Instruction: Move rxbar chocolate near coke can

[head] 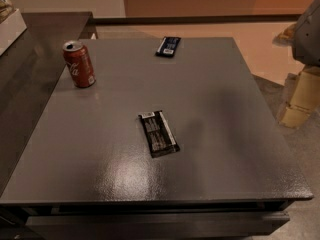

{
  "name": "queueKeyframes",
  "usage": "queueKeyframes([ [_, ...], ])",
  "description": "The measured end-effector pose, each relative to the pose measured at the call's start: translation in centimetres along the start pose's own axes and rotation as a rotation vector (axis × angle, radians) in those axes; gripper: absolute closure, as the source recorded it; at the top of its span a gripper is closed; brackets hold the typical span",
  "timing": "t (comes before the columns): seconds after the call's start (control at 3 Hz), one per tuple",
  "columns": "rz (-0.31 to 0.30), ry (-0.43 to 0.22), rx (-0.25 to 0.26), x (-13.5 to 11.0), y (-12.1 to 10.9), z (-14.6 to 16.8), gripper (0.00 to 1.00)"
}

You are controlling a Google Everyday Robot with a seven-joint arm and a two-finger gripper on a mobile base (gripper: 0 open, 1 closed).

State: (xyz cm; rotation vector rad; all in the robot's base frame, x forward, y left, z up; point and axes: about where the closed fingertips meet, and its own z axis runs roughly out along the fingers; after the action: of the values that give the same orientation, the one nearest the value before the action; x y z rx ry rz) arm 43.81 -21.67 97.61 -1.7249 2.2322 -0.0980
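Gripper (301, 99) hangs at the right edge, off the table (240, 149). It is fully open; nothing seen in it. Rxbar (158, 133) lies flat mid-table, well left of the gripper, long axis near-far, slightly skewed. Can (79, 64) stands upright far left, well apart from the rxbar. The reach likely goes left.

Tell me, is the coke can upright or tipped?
Upright: coke can stands on its base, silver top up; the gripper sits beyond the table's right edge.
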Motion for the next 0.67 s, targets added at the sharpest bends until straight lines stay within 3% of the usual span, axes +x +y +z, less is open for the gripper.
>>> queueKeyframes([
  [0.67,0.029,0.029,-0.017,-0.34,-0.53,0.88,0.00],
])
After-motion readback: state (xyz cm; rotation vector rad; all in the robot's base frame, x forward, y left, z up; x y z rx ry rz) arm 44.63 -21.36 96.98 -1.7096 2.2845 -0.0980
